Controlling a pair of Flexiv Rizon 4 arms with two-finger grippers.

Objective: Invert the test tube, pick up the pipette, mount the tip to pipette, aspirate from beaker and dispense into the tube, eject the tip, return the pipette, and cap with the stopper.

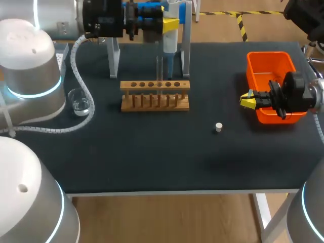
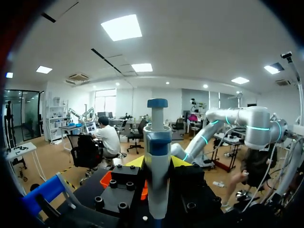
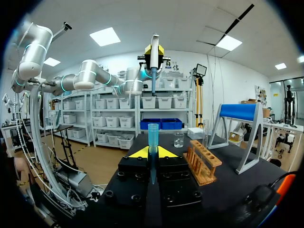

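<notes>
My left gripper (image 1: 171, 24) is high above the back of the table, behind the wooden rack (image 1: 155, 95), shut on the white and blue pipette (image 1: 170, 35). In the left wrist view the pipette (image 2: 156, 156) stands upright between the yellow fingers of the left gripper (image 2: 157, 161). My right gripper (image 1: 247, 99) is at the orange bin's (image 1: 271, 66) near left corner, shut on a blue pipette tip (image 3: 153, 135) that points down between its fingers. A clear test tube (image 1: 159, 70) stands in the rack. The beaker (image 1: 80, 101) sits at the left, and the white stopper (image 1: 218, 127) lies on the mat.
The pipette stand (image 1: 114, 55), a grey frame with a blue top bar, is behind the rack. A white cable (image 1: 81, 76) from my left arm loops around the beaker. In the right wrist view the rack (image 3: 203, 161) and the beaker (image 3: 178, 139) lie ahead of the gripper.
</notes>
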